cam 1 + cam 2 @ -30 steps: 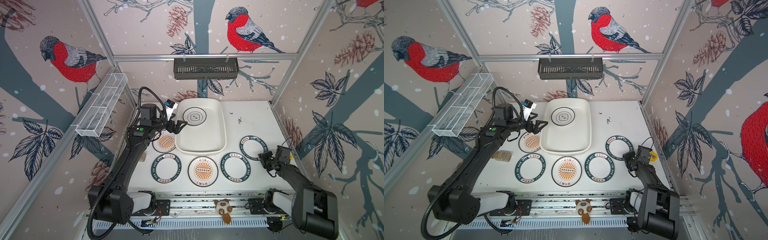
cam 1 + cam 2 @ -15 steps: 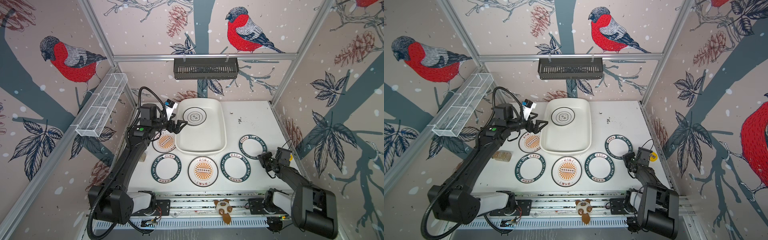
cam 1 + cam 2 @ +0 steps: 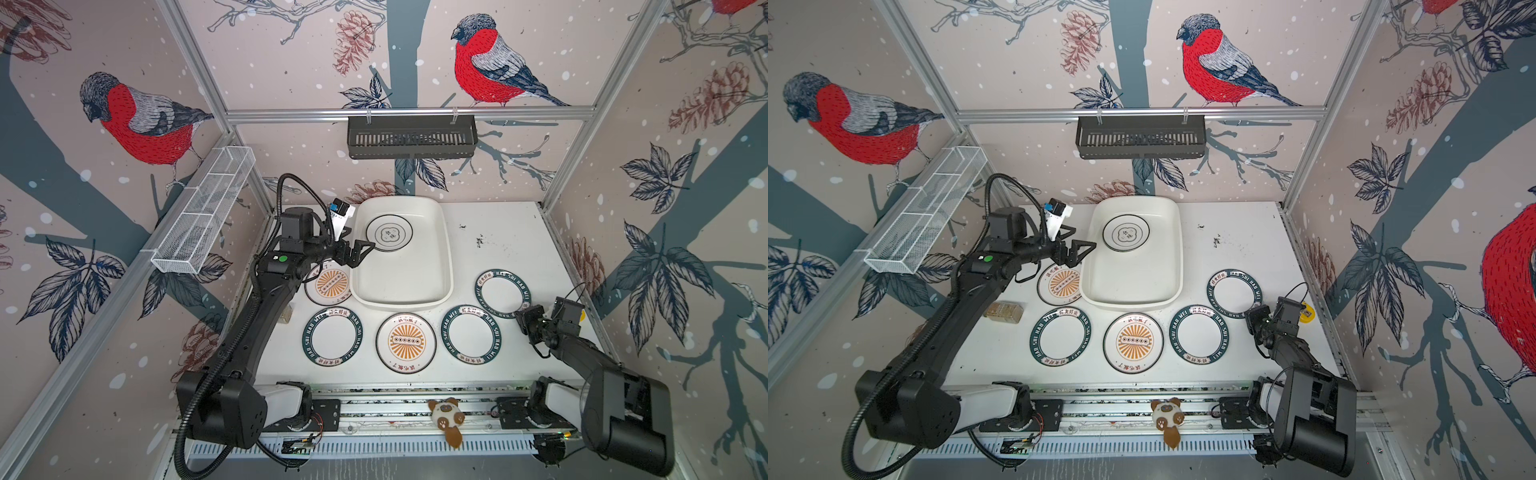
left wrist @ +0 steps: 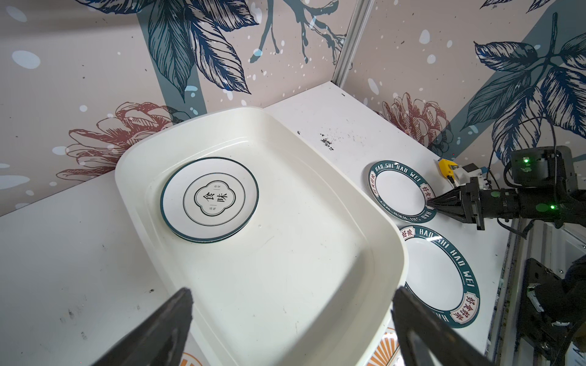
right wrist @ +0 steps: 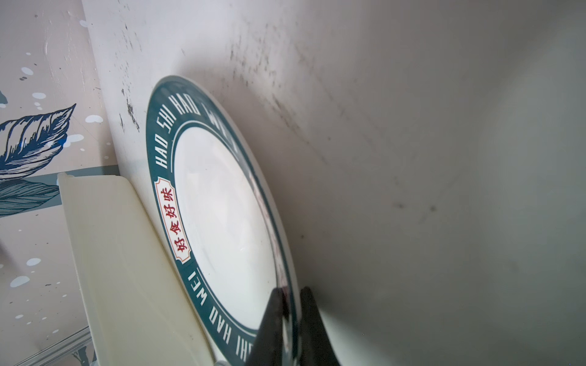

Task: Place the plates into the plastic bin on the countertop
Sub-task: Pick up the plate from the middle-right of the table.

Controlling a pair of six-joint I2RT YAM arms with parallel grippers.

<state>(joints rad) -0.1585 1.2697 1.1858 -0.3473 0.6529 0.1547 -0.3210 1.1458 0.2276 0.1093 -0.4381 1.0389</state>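
The white plastic bin [image 3: 400,282] lies at the back middle of the countertop [image 3: 507,232], with a black-ringed plate [image 3: 389,233] inside it. Orange sunburst plates [image 3: 406,341] [image 3: 328,285] and green-rimmed plates [image 3: 332,337] [image 3: 471,334] lie around its front. My right gripper [image 5: 292,291] is shut on the near rim of the far-right green-rimmed plate [image 3: 503,289], its fingers either side of the edge. My left gripper [image 3: 365,249] hangs open over the bin's left rim, holding nothing.
A black slotted basket [image 3: 411,137] hangs on the back wall and a white wire-mesh basket [image 3: 203,208] on the left wall. A small brownish clear box [image 3: 1003,311] lies beside the left arm. A plush toy [image 3: 446,419] sits on the front rail.
My right gripper has closed its jaws onto the rim of the far-right green-rimmed plate. The left arm has not moved.
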